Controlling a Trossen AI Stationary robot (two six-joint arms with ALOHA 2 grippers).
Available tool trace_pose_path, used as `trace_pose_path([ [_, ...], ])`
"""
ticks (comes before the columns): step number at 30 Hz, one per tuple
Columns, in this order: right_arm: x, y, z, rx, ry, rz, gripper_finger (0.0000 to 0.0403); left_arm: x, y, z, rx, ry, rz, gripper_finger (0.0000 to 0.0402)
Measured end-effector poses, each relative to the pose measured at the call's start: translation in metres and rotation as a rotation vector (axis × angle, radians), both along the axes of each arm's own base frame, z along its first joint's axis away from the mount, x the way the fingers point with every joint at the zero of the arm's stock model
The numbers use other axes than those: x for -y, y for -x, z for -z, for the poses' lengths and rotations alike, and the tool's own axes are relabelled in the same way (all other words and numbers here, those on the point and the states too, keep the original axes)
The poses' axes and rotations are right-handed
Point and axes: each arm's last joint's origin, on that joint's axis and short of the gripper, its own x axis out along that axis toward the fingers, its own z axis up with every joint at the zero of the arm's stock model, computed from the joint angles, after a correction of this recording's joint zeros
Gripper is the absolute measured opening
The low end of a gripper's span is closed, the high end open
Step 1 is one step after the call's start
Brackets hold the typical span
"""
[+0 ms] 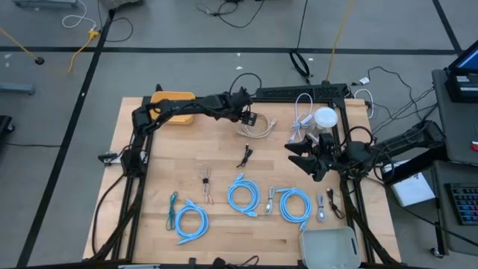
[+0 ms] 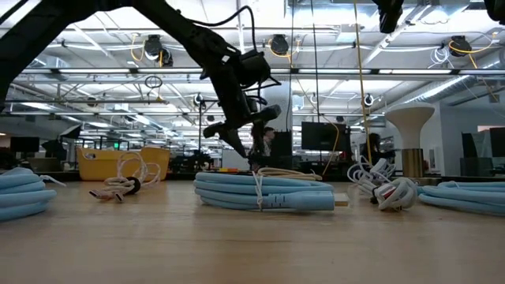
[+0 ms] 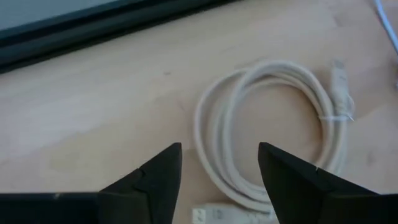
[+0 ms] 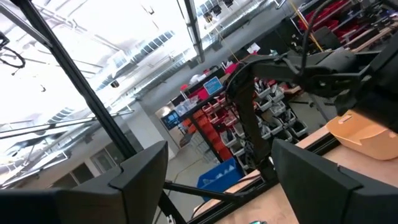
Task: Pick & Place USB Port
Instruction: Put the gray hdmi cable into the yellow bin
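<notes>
Hovering over the far middle of the worktop (image 1: pixel 149 187), the left gripper (image 3: pixel 219 180) sits right above a coiled beige USB cable (image 3: pixel 267 130), jaws spread with the near side of the coil showing between them. Its connector end pokes out at the frame edge in the left wrist view, half cut off, so I can't say much about the plug. From overhead the same coil (image 1: pixel 258 128) is partly hidden under the gripper (image 1: pixel 246 113).

The right gripper (image 1: pixel 308 157) is parked at the right side near a white mushroom-shaped stand (image 1: pixel 324 119), jaws spread and holding nothing; its wrist camera points off into the room, so no worktop detail there.

Nearer the front there's a row of light blue coiled cables (image 1: pixel 243 196), a small black bundled cable, and a grey bin (image 1: pixel 328 245) cut off at the front edge. A yellow container (image 1: pixel 173 106) sits at the far left, partly behind the left arm.
</notes>
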Motion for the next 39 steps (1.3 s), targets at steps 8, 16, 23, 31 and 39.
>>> trace_pose_path([
  [8,-0.001,0.0,0.001,-0.008,0.002,-0.004,0.0279,0.001,-0.01,0.032,0.004,0.118,0.025,0.0239],
  [16,-0.003,0.0,0.001,-0.007,0.0,-0.016,0.0279,0.007,-0.013,0.029,0.004,0.079,0.013,0.0217],
  [23,-0.003,0.001,0.0,0.001,-0.005,-0.02,0.0279,0.01,-0.016,0.027,0.009,0.072,0.051,0.0102],
  [31,-0.008,0.002,0.0,0.004,-0.003,-0.046,0.0279,0.014,-0.016,0.028,-0.008,0.072,0.053,0.0019],
  [39,-0.009,0.002,0.0,0.004,-0.007,-0.054,0.0279,0.015,-0.016,0.028,-0.005,0.083,0.045,0.0002],
])
